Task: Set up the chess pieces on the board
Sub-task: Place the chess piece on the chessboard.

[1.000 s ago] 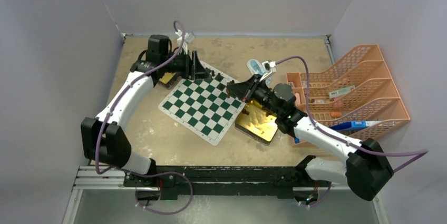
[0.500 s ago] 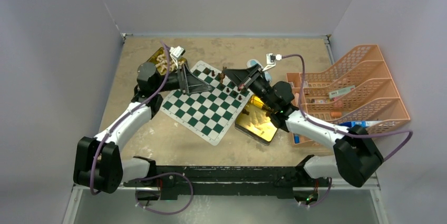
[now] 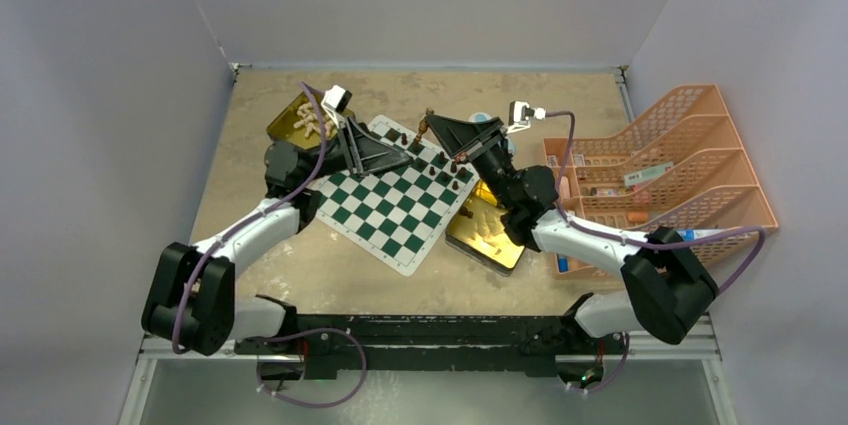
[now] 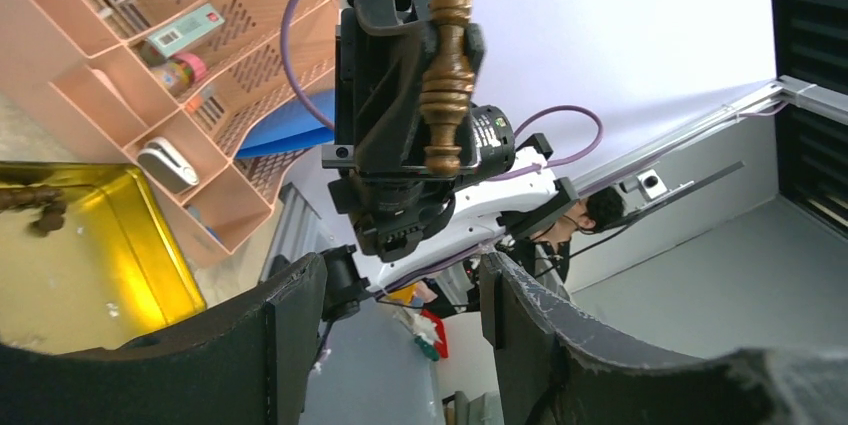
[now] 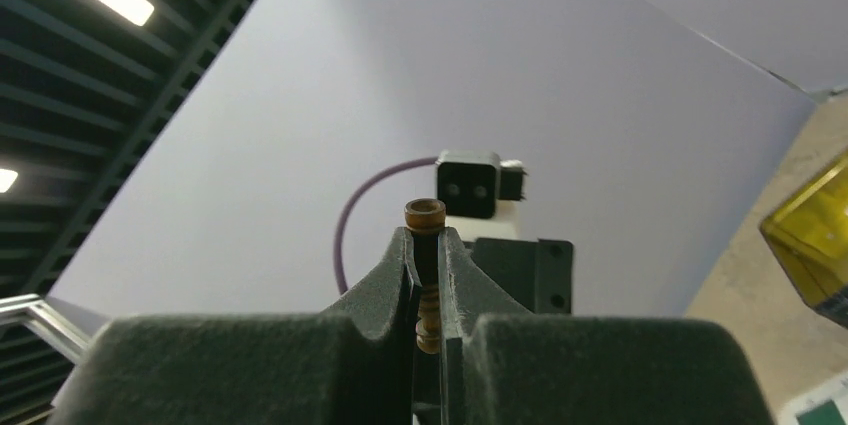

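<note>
Brown and turned like a table leg, a held piece (image 4: pixel 447 85) sits clamped crosswise between the closed fingers of the right gripper (image 5: pixel 425 245). It is raised clear of the surface above the far corner of the board (image 3: pixel 385 213), and its collared end pokes out past the side of the fingertips.

Facing it nose to nose over the same far corner is the left gripper (image 3: pixel 408 152). Its fingers (image 4: pixel 290 335) are parted with nothing between them, and its tips are near the piece but not touching it. The left wrist view looks straight down the gap at the right gripper and its cargo.

The green-and-white board lies flat, turned like a diamond between the two arms. Several dark pieces (image 3: pixel 452 173) stand on squares along its far-right edge; how many, and which figures, is too small to tell.

Beyond the board's far-left edge, a gold tin (image 3: pixel 283 127) holds a heap of cream pieces (image 3: pixel 312 123). A second tin (image 3: pixel 490 240) lies just beside the board's near-right edge, under the right arm, with a few dark figures in it. Well to the right of the board, an orange tray (image 3: pixel 700 145) with slanted compartments holds small oddments.
</note>
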Available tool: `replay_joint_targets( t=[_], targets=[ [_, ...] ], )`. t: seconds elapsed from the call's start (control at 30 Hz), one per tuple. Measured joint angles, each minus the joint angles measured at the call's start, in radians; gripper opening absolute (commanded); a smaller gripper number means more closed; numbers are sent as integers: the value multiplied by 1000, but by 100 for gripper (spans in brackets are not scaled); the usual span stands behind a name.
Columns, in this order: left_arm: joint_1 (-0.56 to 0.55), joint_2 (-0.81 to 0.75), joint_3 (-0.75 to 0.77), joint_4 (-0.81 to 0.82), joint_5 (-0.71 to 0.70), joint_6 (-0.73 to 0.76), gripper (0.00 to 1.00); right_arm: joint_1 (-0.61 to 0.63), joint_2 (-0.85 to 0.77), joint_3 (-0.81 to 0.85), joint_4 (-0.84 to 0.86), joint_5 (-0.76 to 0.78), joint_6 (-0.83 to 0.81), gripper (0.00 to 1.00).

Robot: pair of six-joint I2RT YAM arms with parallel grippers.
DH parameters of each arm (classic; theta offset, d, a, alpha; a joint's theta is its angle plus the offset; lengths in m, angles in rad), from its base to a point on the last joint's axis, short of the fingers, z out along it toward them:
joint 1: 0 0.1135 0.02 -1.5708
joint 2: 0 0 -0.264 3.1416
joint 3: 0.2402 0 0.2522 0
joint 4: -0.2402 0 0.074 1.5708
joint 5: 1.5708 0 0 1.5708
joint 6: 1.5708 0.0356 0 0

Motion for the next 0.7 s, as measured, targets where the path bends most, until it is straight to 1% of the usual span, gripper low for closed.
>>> replay_joint_targets(
  t=[0.17, 0.3, 0.57, 0.7],
  targets=[
    [-61, 44, 3, 54, -51, -40, 55, 28, 0, -13, 93, 47, 7, 0],
    [-86, 86, 4, 114, -94, -92, 53, 42, 0, -34, 142, 68, 3, 0],
    [-110, 94, 11, 206, -163, -158, 49, 58, 0, -58, 159, 107, -9, 0],
    [-117, 94, 16, 227, -183, -178, 48, 66, 0, -62, 159, 129, -25, 0]
  ],
)
